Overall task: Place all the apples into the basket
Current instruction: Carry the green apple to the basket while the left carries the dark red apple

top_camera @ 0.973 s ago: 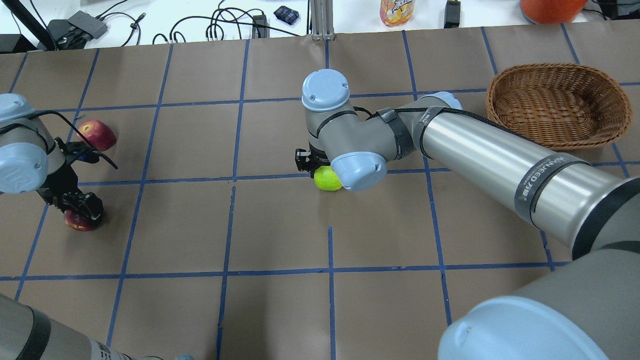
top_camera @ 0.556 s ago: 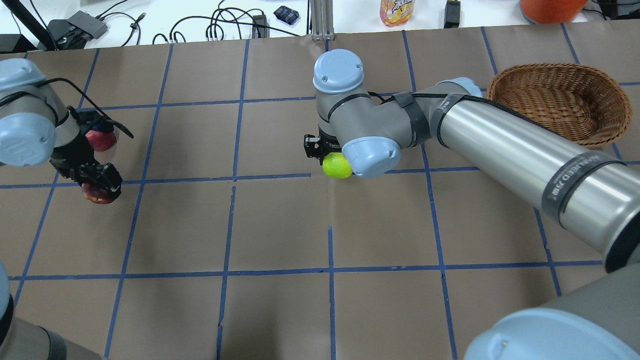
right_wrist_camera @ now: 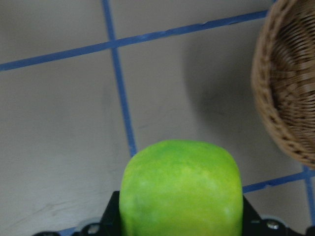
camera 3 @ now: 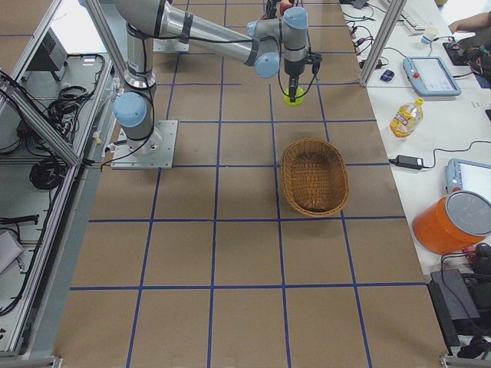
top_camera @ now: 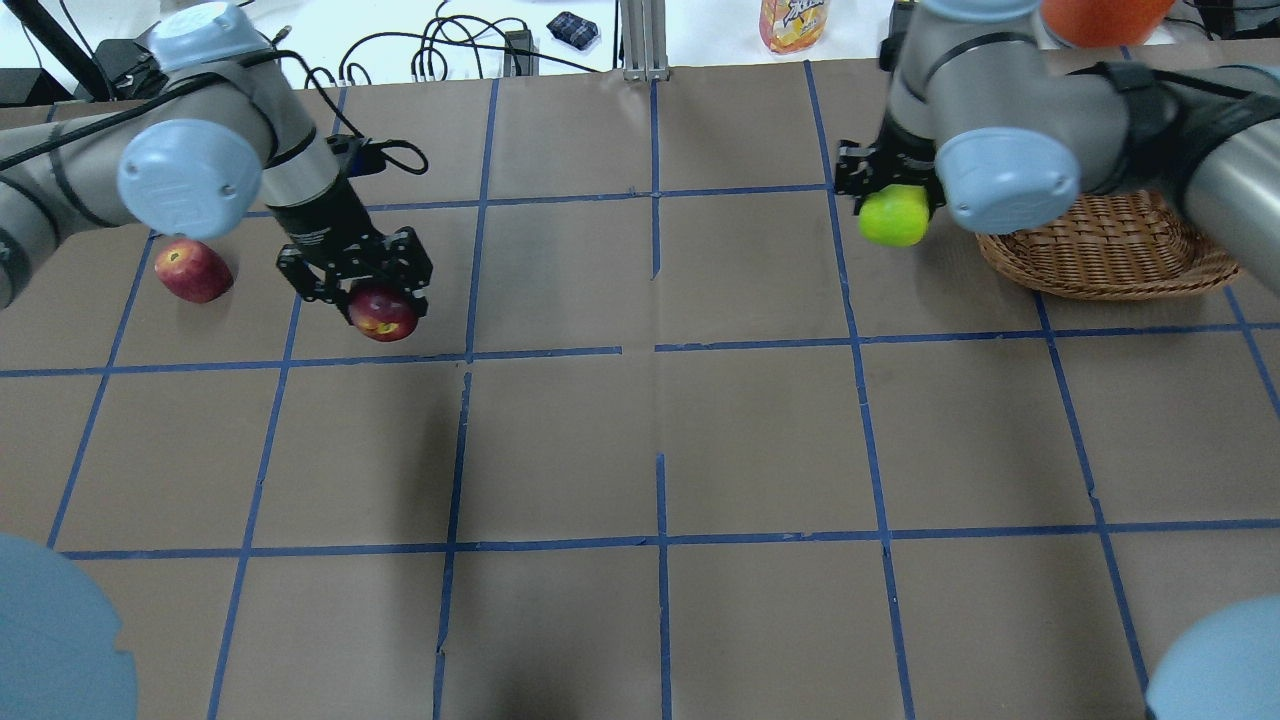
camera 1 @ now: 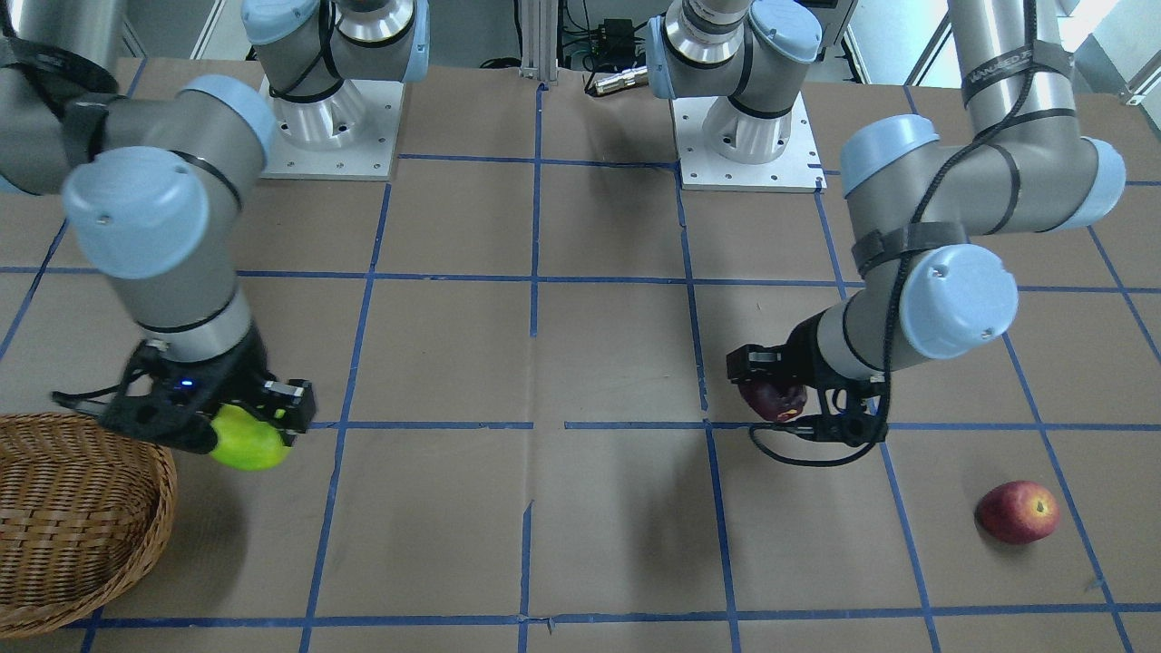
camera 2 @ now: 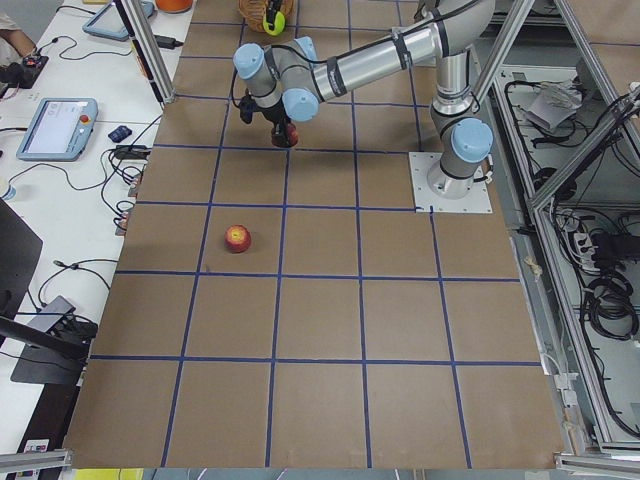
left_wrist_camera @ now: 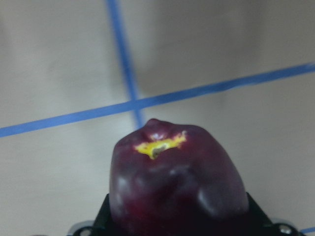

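Note:
My right gripper (top_camera: pixel 893 205) is shut on the yellow-green apple (top_camera: pixel 893 219) and holds it in the air just left of the wicker basket (top_camera: pixel 1100 250). That apple fills the right wrist view (right_wrist_camera: pixel 181 189), with the basket rim (right_wrist_camera: pixel 280 113) at right. My left gripper (top_camera: pixel 372 300) is shut on the dark maroon apple (top_camera: pixel 383 315), lifted above the table; it also shows in the left wrist view (left_wrist_camera: pixel 177 184). The red apple (top_camera: pixel 192 271) lies on the table at far left. In the front view I see the green apple (camera 1: pixel 247 440), maroon apple (camera 1: pixel 771 399), red apple (camera 1: pixel 1018 512) and empty basket (camera 1: pixel 54 517).
The table is brown paper with a blue tape grid. Cables, a drink bottle (top_camera: pixel 793 22) and an orange container (top_camera: pixel 1100 18) sit beyond the far edge. A metal post (top_camera: pixel 645 40) stands at the far middle.
My right arm has carried the green apple up and right, to beside the basket. My left arm has lifted the maroon apple and moved it right and farther, past the red apple.

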Robot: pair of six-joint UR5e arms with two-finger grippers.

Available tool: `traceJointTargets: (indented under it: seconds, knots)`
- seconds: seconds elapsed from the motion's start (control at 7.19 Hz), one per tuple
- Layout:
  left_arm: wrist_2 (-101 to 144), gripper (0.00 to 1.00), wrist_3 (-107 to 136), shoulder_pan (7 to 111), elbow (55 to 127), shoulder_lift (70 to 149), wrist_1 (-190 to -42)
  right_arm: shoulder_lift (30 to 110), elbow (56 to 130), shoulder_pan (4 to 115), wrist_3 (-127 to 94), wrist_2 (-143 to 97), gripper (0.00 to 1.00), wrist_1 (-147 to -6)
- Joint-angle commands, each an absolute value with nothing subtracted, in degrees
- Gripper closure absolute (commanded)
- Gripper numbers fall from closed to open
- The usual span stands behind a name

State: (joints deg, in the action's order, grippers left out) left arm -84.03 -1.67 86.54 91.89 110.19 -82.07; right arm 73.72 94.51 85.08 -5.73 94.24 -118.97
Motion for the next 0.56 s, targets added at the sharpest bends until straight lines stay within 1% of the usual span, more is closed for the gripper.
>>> traceJointTargets:
  seconds: [0.0,0.14,0.28,0.42]
  knots:
    - [-81.0,0.85,14.7,99.9,88.3,114.5,-70.9,74.4,94.5,69.3,16.1,94.3,1.0,-118.9]
    - [-81.6,0.83,16.5,105.3,89.0,117.3,-62.1,72.7,94.4,64.9,23.4,94.3,1.0,-119.7]
    - [-81.8,0.8,17.5,107.8,89.6,119.9,-59.1,69.7,93.6,62.2,27.4,94.6,1.0,-123.8]
    - [-81.7,0.77,17.1,108.0,90.3,121.4,-59.1,66.6,91.7,61.5,28.6,94.6,1.0,-124.9]
